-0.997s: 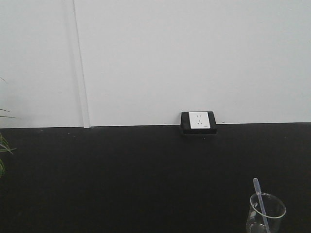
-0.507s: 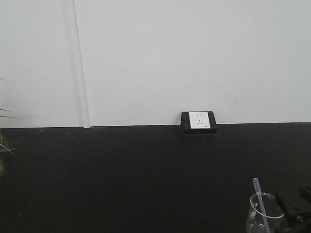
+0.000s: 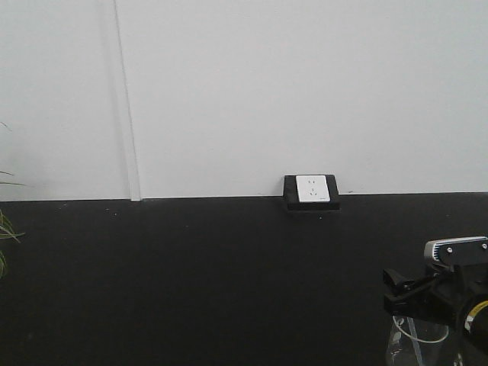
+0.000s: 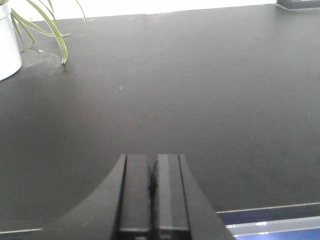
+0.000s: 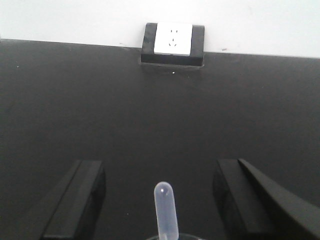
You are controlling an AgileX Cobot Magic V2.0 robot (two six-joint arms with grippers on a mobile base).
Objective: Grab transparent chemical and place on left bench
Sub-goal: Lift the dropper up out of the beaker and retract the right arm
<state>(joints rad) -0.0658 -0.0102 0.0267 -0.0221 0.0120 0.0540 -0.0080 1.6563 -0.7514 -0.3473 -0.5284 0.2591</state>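
At the lower right of the front view, the right gripper (image 5: 159, 169) hangs over the clear glass beaker (image 3: 402, 347), its fingers spread wide and gripping nothing. The transparent chemical (image 5: 164, 206) stands in that beaker, bulb upward between the fingers and touching neither. The left gripper (image 4: 154, 175) is pressed closed and empty above the black benchtop (image 4: 200, 90). A yellow mark (image 3: 477, 308) beside the right gripper is too small to read. The white wall socket (image 5: 172, 38) shows plain slots.

— How's the light?
— Soft and even; I see no hard shadows. The white wall (image 3: 305, 91) washes out bright, the black benchtop (image 3: 191, 282) swallows detail.
— Focus?
— My right wrist view blurs the pipette (image 5: 165, 207) up close; the front view looks grainy.
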